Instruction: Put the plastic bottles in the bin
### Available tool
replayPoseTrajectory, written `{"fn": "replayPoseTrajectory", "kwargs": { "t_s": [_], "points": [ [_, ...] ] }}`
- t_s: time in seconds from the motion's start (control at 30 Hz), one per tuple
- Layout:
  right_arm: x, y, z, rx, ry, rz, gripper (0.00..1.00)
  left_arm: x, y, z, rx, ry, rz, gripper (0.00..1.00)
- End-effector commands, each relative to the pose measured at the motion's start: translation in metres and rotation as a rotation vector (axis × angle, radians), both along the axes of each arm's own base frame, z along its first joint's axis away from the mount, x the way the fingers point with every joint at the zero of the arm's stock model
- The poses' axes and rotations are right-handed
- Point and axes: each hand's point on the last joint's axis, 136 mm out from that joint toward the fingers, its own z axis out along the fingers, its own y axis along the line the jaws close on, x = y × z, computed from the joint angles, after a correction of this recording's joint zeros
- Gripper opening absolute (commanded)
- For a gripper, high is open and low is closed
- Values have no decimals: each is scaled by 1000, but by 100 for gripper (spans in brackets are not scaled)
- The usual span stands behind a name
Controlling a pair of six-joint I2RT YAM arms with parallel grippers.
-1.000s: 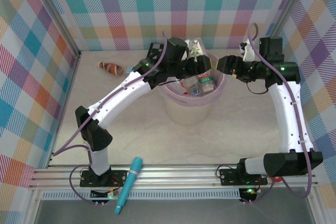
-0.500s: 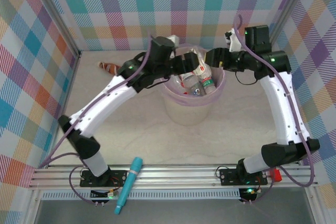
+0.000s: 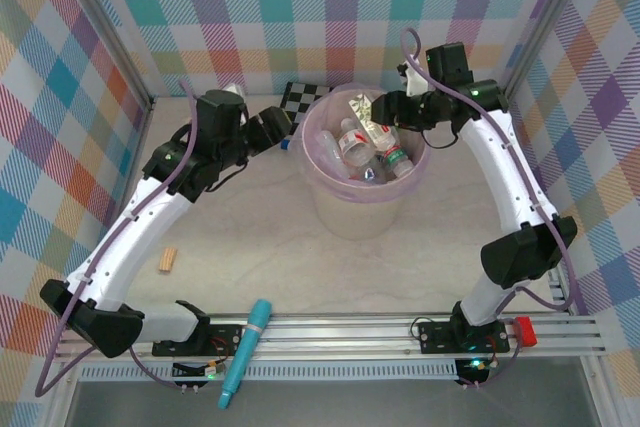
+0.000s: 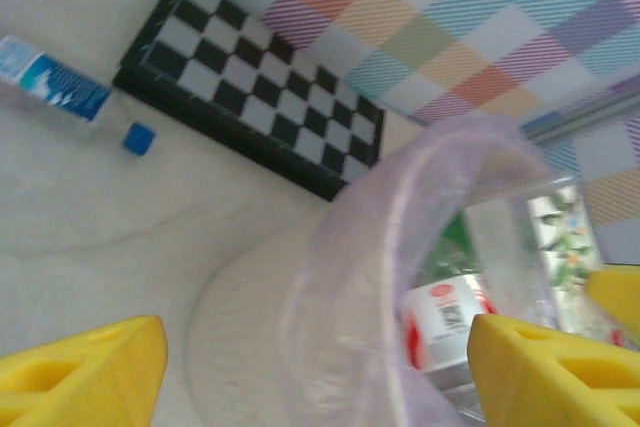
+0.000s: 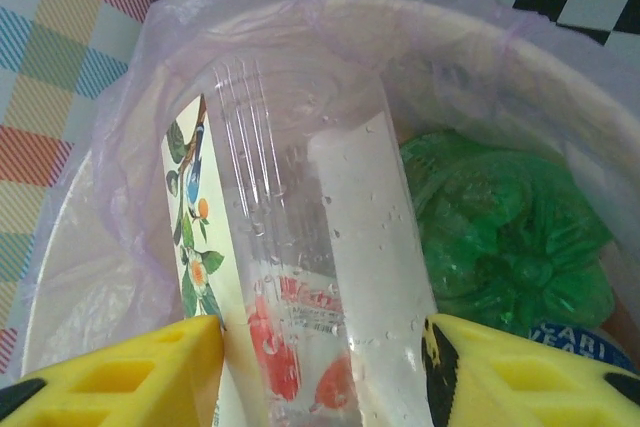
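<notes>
Bin (image 3: 350,209) mid-bench, toward far edge, several plastic bottles (image 3: 354,139) inside. Right gripper (image 5: 322,347) over bin mouth, fingers flanking clear bottle (image 5: 320,247) with red label, which leans inside bin; pinching or loose, cannot tell. Green bottle (image 5: 500,237) crumpled just beside it. Left gripper (image 4: 318,337) just left of bin rim, jaws spread wide, nothing between. Blue-label bottle (image 4: 50,82) lies on bench by checkerboard (image 4: 260,117) at far edge. Teal tube (image 3: 247,347) at near edge.
</notes>
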Motion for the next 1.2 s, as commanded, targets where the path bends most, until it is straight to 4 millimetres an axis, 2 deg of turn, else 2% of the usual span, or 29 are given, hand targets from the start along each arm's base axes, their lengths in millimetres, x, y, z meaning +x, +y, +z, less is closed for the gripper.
{"fn": "replayPoseTrajectory", "kwargs": {
  "t_s": [0.0,0.17,0.27,0.4,0.57,0.67,0.9,1.03,1.17],
  "points": [
    [-16,10,-23,-20,65,51,54,0,19,-14,-22,41,53,78],
    [-17,6,-39,-74,90,39,54,9,27,-39,-28,100,78,78],
    [-19,1,-39,-121,85,35,54,14,30,-49,-9,119,95,78],
    [-21,-3,-12,-132,19,35,56,23,35,-62,-15,145,115,79],
    [-24,1,32,-74,-77,53,68,38,41,-74,-70,144,152,88],
    [-27,4,47,-46,-104,60,71,46,49,-80,-85,142,192,90],
    [-40,-6,64,-40,-147,35,72,63,67,-105,-85,180,262,97],
    [-48,-17,62,-52,-148,7,73,76,83,-126,-101,217,335,100],
    [-56,-29,55,-66,-133,-23,74,94,95,-149,-194,253,413,100]
  ]
}}
